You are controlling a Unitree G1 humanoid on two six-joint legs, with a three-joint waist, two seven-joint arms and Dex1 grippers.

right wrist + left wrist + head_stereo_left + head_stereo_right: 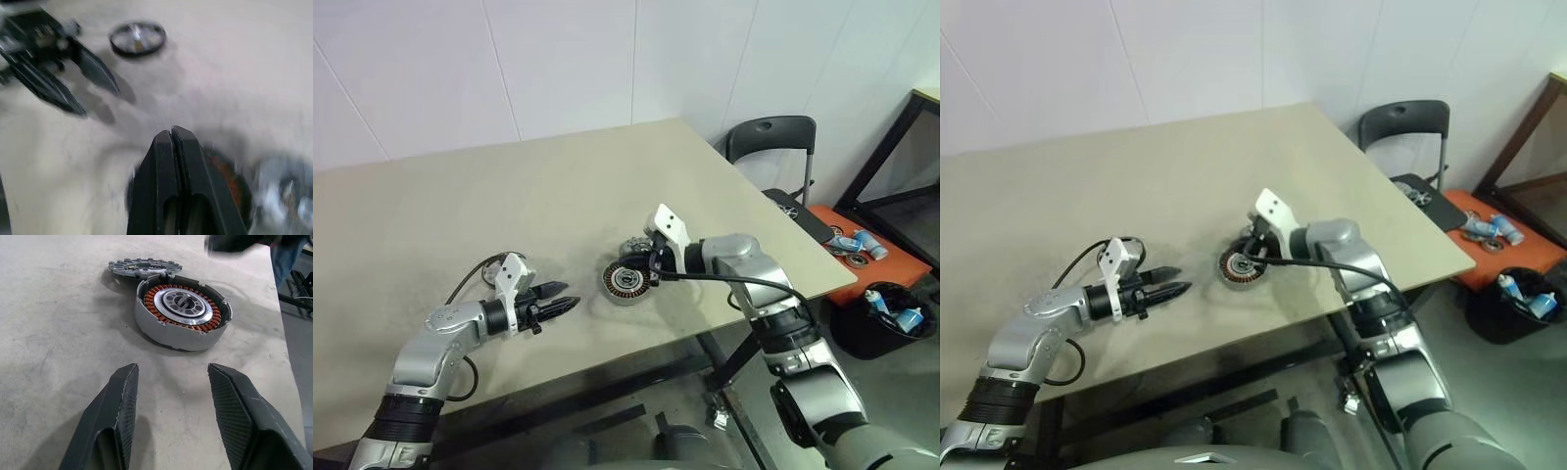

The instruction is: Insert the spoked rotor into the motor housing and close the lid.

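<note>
The motor housing (625,281) lies flat near the table's front edge. It has a silver rim, copper windings and a silver hub (183,308). Just behind it, touching or nearly so, lies the grey lid with a notched rim. My right gripper (171,131) is shut and empty, hovering over the housing's right side and pointing left. My left gripper (171,367) is open and empty, low over the table a short way left of the housing and aimed at it. A dark-rimmed spoked disc (137,38) lies beyond the left gripper; it is the rotor.
The beige table (460,196) stretches far to the back and left. Its right edge drops off beside a black chair (771,137), an orange surface with small items (862,245) and a black bin (886,318). A cable (475,274) loops behind my left wrist.
</note>
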